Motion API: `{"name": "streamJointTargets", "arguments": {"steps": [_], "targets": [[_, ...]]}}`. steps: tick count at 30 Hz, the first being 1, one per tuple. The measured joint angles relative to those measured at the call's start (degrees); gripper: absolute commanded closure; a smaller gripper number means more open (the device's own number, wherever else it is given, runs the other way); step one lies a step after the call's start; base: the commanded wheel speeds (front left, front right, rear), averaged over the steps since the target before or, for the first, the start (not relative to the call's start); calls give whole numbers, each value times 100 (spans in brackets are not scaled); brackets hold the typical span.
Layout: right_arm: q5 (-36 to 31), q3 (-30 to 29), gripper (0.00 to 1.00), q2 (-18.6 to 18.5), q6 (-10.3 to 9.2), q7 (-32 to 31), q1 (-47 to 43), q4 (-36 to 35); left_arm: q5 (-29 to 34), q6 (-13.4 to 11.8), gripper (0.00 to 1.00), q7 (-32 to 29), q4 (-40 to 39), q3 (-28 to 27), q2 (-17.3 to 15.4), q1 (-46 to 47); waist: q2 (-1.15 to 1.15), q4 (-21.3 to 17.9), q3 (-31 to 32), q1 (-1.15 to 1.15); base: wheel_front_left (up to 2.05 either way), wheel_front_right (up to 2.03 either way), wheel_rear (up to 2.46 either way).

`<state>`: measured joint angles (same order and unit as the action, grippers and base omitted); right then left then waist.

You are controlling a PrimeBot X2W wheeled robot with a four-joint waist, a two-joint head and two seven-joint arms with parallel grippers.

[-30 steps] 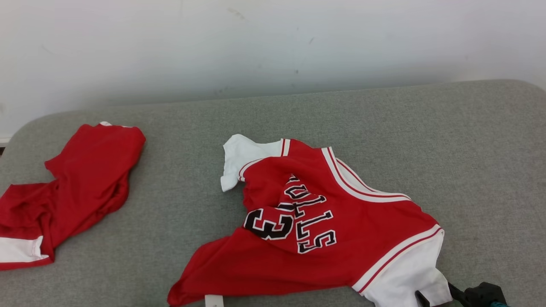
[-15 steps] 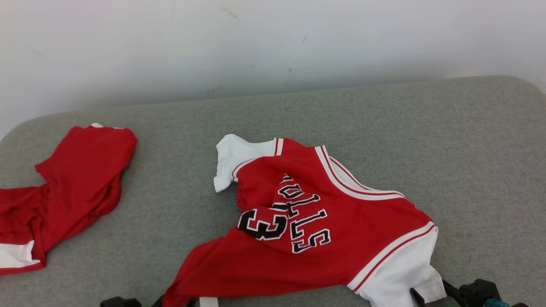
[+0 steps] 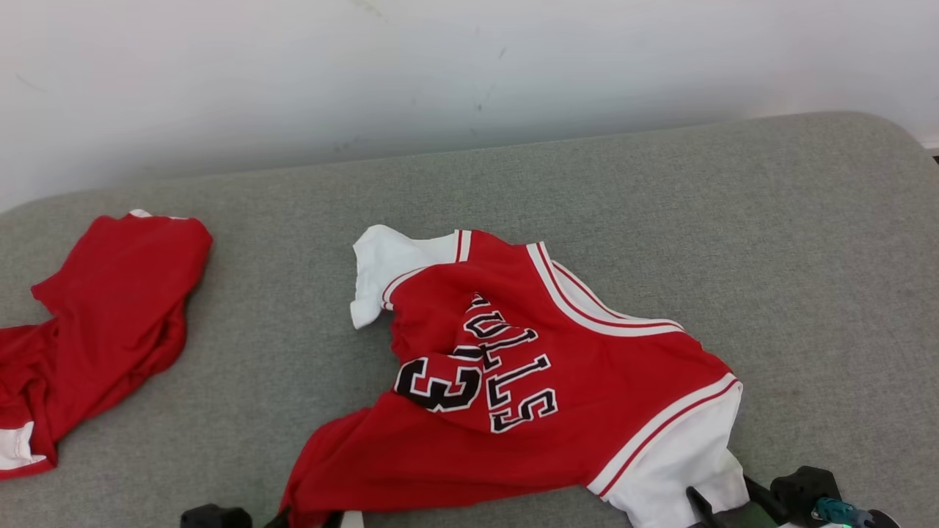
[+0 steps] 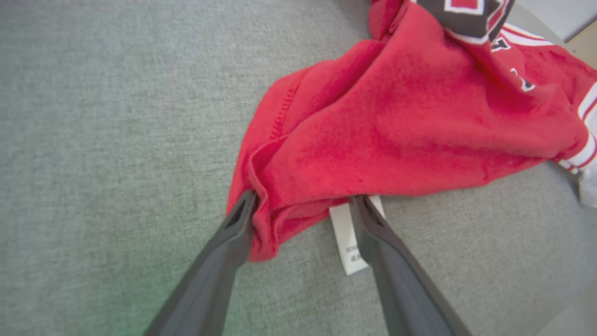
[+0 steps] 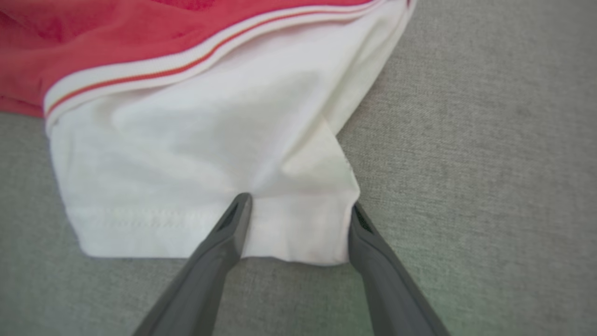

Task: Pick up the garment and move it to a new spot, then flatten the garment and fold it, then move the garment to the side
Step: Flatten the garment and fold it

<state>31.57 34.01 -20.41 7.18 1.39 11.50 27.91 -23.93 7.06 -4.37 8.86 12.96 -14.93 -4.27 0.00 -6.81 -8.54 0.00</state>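
**A:** What do your wrist views give you up close?

**B:** Your left gripper (image 4: 303, 198) spreads wide astride the jersey (image 4: 396, 130) at its red hem corner, with the white label (image 4: 347, 242) beside one finger. Your right gripper (image 5: 298, 203) gapes equally wide across the white sleeve (image 5: 210, 163) cuff.

**A:** And farther out?

**B:** Your head view adds the jersey crumpled mid-cushion (image 3: 807, 257), and a second red garment (image 3: 110, 308) far left.

The fingers (image 4: 210, 280) of my left gripper (image 4: 303, 205) were smooth, matt dark plastic. The garment (image 3: 587, 381) was soft, faintly fuzzy knit cloth; its label (image 4: 347, 233), smooth. The padded surface (image 3: 807, 257) was coarse grey woven fabric.
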Motion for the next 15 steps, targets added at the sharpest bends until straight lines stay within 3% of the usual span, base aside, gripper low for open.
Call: {"name": "streamJointTargets", "arguments": {"steps": [1, 3, 4, 5, 12, 15], "targets": [[71, 62, 53, -10, -9, -20, 24, 3, -29, 1, 44, 0, 14, 19, 1, 22, 0, 4, 1, 0, 0, 0, 0], [230, 180, 83, -12, -13, -40, 64, 21, -93, 5, 68, 13, 55, 69, 10, 46, 0, 14, 7, 0, 0, 0, 0], [364, 242, 97, -3, -13, -58, 87, 29, -122, 5, 85, 36, 92, 97, 21, 53, 0, 20, 12, 0, 0, 0, 0], [592, 272, 100, 35, -13, -77, 88, 26, -159, 7, 100, 41, 138, 127, 35, 63, 0, 23, 20, 0, 0, 0, 0], [2096, 739, 100, 163, 20, -79, 102, -549, -679, 23, 100, -29, 255, 318, 74, 71, 0, 28, 160, 0, 0, 0, 0], [2814, 665, 100, -70, 29, 41, 109, -1178, -1274, 23, 100, -174, -40, 342, 54, -77, 0, 23, 237, 0, 0, 0, 0]]}}
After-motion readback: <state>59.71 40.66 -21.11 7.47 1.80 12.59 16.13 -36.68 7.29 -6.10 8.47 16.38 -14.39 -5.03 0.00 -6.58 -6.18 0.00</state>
